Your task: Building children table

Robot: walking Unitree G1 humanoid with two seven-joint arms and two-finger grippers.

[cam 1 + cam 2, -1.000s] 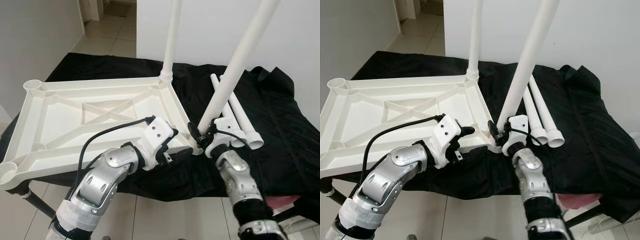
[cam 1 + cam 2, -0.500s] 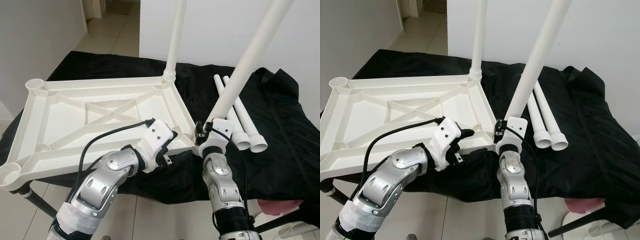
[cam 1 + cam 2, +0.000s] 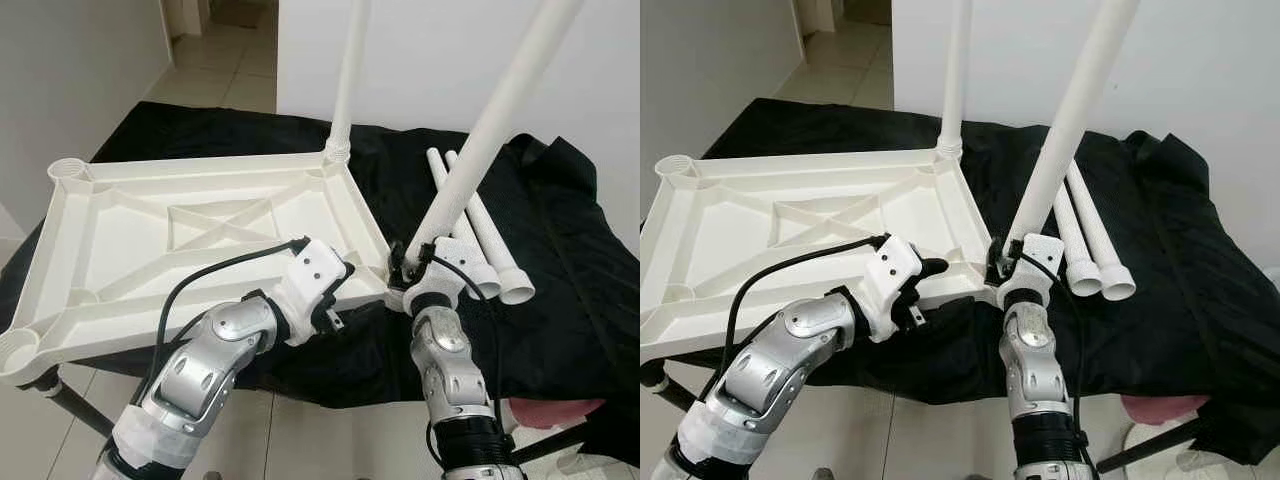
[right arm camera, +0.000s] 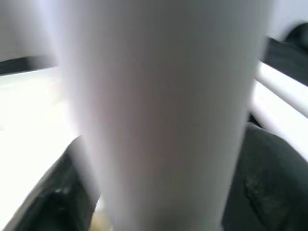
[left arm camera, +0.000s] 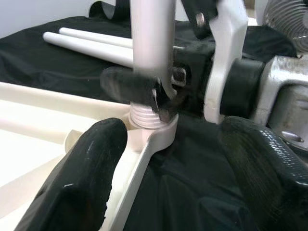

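tabletop: white moulded plastic tabletop point(image 3: 190, 235) lies upside down, ribs up, on a black cloth point(image 3: 560, 260) over a stand.
fitted leg: one long white plastic tube leg point(image 3: 345, 90) stands upright in the far corner socket.
leg in hand: second white tube leg point(image 3: 480, 150) has its threaded end at the near right corner socket point(image 5: 147, 130), leaning away from the tabletop, not plumb.
right gripper: right gripper point(image 3: 402, 268) has its black fingers closed around the base of that leg, just above the threads.
left gripper: left gripper point(image 5: 166, 159) sits at the tabletop's near edge beside the same corner; fingers point(image 5: 89, 163) spread wide, holding nothing, pointed at the socket.
spares: two more white tube legs point(image 3: 480, 245) lie side by side on the cloth, just right of the tabletop.
step, my read: seating and screwing in leg two.
how to do it well: bring the leg vertical over the socket before turning; a tilted start likely cross-threads. Left gripper should press the rim down to stop the tabletop sliding or spinning on the cloth. Keep the grip low and turn in short strokes.
risk: the long leg levers hard on the socket; side load could pop it out.
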